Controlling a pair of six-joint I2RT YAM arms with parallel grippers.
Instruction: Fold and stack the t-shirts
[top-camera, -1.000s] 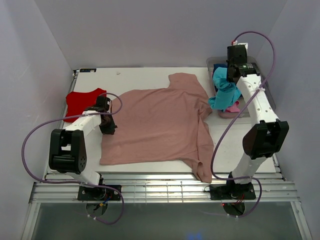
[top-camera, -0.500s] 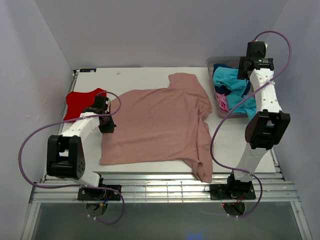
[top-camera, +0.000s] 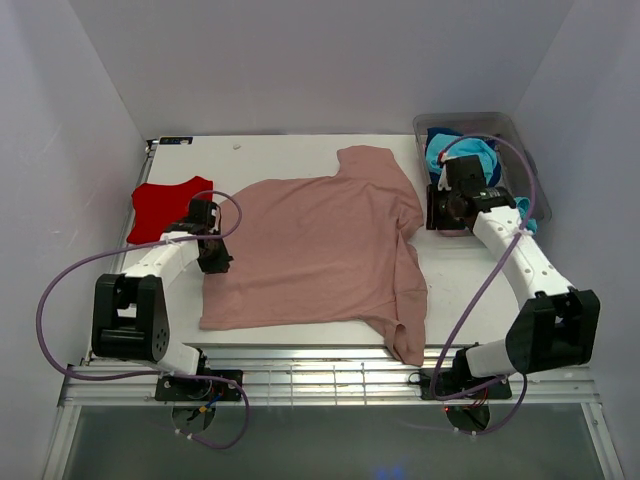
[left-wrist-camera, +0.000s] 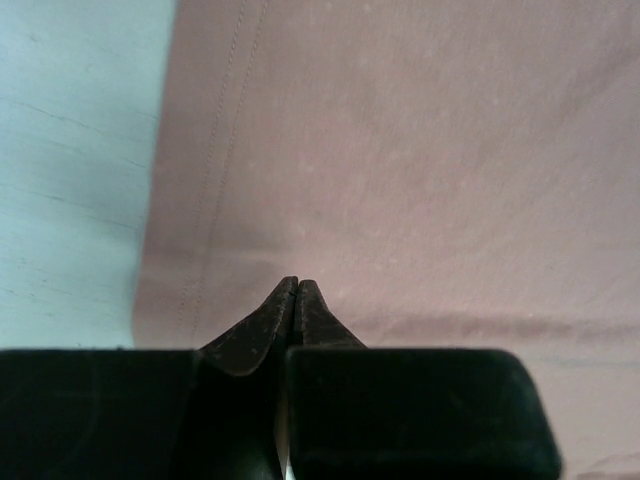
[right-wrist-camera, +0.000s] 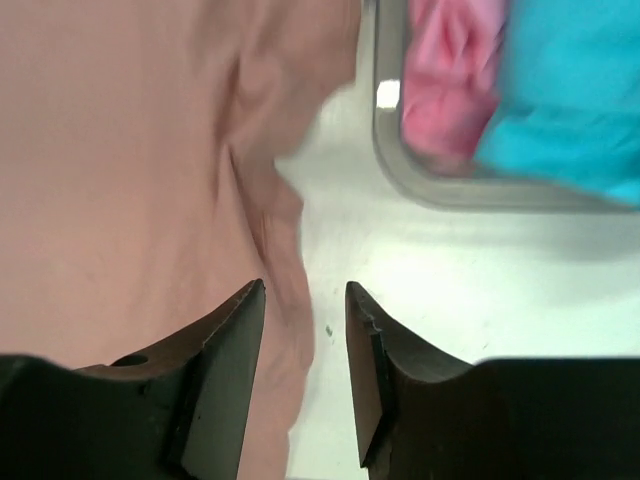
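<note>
Left gripper (left-wrist-camera: 298, 283), closed tip to tip, over large dusty-pink cloth t-shirt (left-wrist-camera: 400, 150); right gripper (right-wrist-camera: 305, 290), jaws parted and empty, above its edge.

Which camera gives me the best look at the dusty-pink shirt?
Top external: the whole dusty-pink shirt lies spread there. Left wrist shows only its hemmed edge; right wrist shows only the side beside the bin.

- Dusty-pink t-shirt (left-wrist-camera: 420, 150): soft matt cloth with a fine weave and a stitched hem.
- Left gripper (left-wrist-camera: 297, 284): matt black plastic, faintly rough.
- Bin (right-wrist-camera: 385, 150), ahead of the right gripper (right-wrist-camera: 305, 290): clear grey glossy plastic.
- Table (right-wrist-camera: 430, 270): smooth, white, matt.
</note>
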